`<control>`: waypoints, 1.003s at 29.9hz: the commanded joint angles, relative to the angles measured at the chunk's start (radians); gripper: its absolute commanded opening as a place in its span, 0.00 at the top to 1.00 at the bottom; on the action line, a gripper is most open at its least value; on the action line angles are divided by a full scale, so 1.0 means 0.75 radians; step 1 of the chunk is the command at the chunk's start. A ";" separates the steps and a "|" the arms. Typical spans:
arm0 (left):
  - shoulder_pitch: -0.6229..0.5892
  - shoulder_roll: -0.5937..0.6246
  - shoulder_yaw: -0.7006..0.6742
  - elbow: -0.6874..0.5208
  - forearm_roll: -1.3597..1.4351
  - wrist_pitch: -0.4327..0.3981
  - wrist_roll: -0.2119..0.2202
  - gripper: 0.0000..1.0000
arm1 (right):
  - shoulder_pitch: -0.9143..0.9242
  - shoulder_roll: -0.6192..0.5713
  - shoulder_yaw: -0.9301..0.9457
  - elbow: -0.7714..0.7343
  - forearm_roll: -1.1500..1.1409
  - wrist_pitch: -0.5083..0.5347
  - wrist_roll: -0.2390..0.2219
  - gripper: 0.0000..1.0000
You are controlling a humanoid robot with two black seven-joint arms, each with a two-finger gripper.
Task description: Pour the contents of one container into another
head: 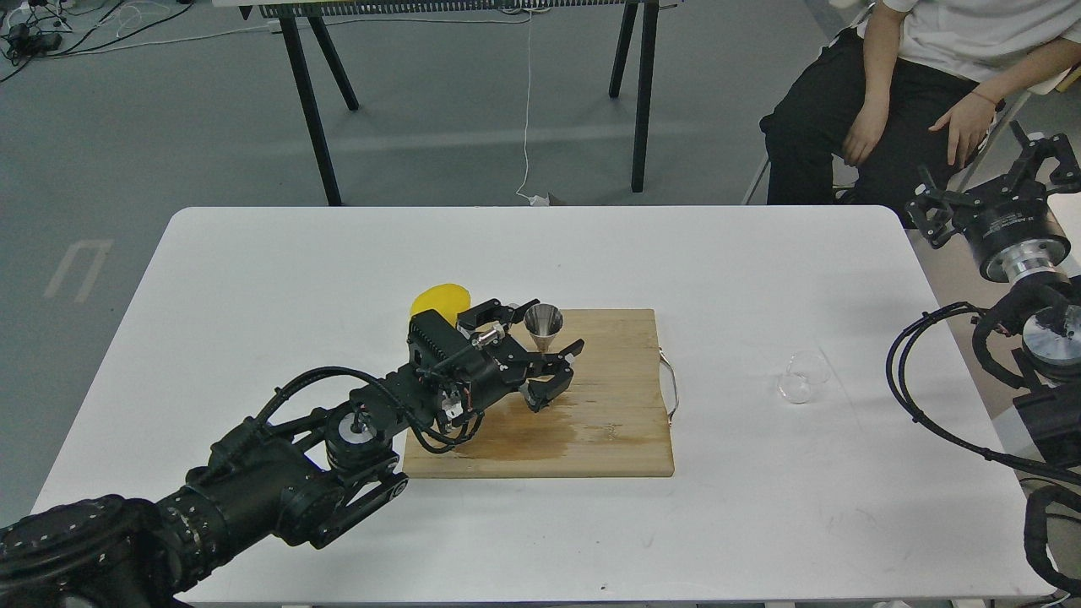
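The left gripper is spread wide around the jigger, with one finger on each side. The jigger is not squeezed yet, as far as can be told. It stands upright on the board, near the middle of the back edge, and a lemon lies just behind the arm. A wet, dark patch is seen on the board under the gripper.

The cup sits on the table, well apart from the board, on the right side. It looks tipped on its side, but this is hard to tell because the glass is clear.

The right gripper is held up high by the table's right edge. Its fingers look spread apart and nothing is held in it.

To do this step well, the jigger should be gripped at its thin middle and kept straight up. The fingers should be closed slowly so it is not knocked over.

Small white writing is seen on the right wrist, but it cannot be read. No other labels are seen.
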 commanded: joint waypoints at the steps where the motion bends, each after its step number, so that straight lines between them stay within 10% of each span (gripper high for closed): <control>1: -0.003 0.000 -0.017 -0.015 0.000 0.002 0.004 0.12 | -0.002 0.000 0.000 0.000 0.000 0.000 0.000 0.00; 18: -0.318 0.063 -0.341 -0.199 -0.006 -0.129 -0.016 0.09 | -0.010 -0.020 0.002 0.014 0.002 0.000 -0.002 0.00; 30: -0.374 0.329 -0.459 -0.232 -1.595 -0.436 -0.402 0.03 | -0.008 -0.022 0.006 0.004 0.004 0.000 -0.002 0.00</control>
